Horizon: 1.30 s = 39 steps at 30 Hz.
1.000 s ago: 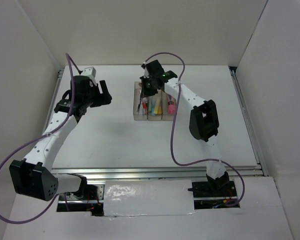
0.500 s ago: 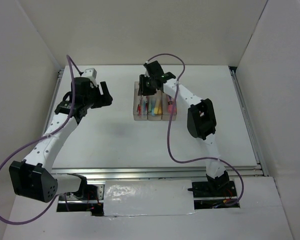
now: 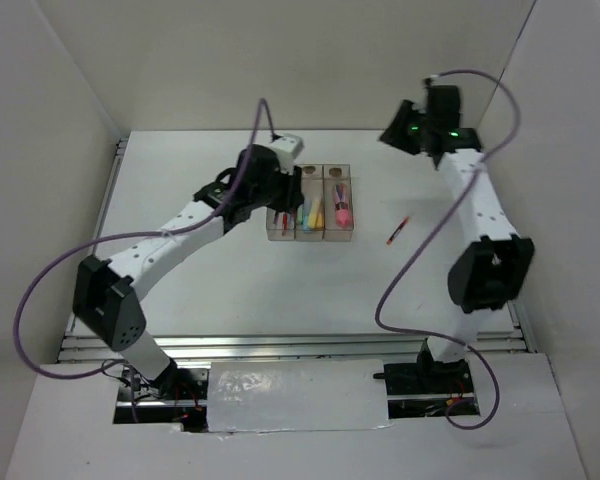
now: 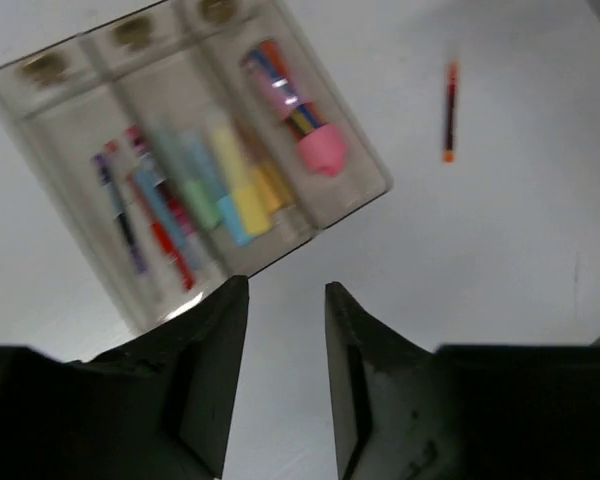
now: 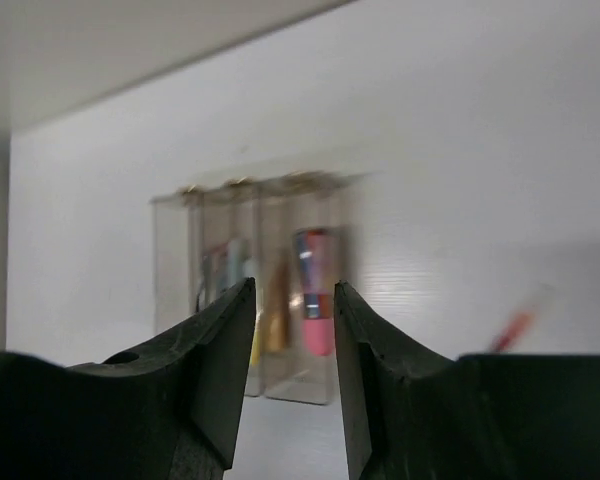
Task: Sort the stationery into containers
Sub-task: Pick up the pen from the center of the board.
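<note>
Centre-left: left claw (image 3: pixel 280 188), narrowly parted, empty, at left edge of bins (image 3: pixel 338 237) holding most pens (image 3: pixel 315 211). Right of bins, alone on table (image 3: pixel 230 275): thin red pen (image 3: pixel 398 231), probably light, stiff, apt to roll; best pinched mid-barrel. Upper right: right claw (image 3: pixel 404 129), narrowly parted, empty.

White table (image 3: pixel 230 285); white walls (image 3: pixel 280 60); metal rail (image 3: pixel 280 346).
</note>
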Motion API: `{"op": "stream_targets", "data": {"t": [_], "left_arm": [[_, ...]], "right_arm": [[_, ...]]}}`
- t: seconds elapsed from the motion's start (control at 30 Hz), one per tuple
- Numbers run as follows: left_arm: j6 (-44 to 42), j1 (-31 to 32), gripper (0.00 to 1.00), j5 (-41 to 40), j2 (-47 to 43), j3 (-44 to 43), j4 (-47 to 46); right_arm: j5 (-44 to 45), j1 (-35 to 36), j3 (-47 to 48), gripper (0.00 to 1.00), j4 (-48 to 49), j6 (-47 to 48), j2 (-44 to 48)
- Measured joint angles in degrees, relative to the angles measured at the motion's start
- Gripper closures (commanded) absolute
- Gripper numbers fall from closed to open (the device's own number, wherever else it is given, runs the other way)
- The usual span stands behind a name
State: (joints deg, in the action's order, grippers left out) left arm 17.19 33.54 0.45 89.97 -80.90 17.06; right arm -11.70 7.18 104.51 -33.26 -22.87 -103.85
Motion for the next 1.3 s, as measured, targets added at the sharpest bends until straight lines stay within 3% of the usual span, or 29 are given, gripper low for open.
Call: {"op": "stream_targets", "data": {"t": [0.13,0.37,0.5,0.8,1.3], "left_arm": [[-3.2,8.7,0.57,0.2,13.8,-12.7,-3.0],[-3.8,13.7,0.48,6.4,46.2,-48.2,-1.1],[-3.7,14.4,0.38,6.2,52.8,-49.5,-1.4],[-3.5,16.9,0.36,5.4,58.1,-49.7,-3.0],[-3.8,17.8,0.45,2.8,62.8,-53.9,-3.7]], "right_arm": [[2.1,-14.6,-11.2,0.56,1.6,0.2,15.8],[0.6,-22.6,-30.1,0.56,0.4,1.1,33.1],[0.1,-27.6,-35.7,0.56,-1.6,1.7,37.6],[-2.6,-30.5,-36.3,0.57,-2.4,2.9,40.0],[-4.1,-30.9,-36.4,0.58,-2.4,3.7,39.9]]}}
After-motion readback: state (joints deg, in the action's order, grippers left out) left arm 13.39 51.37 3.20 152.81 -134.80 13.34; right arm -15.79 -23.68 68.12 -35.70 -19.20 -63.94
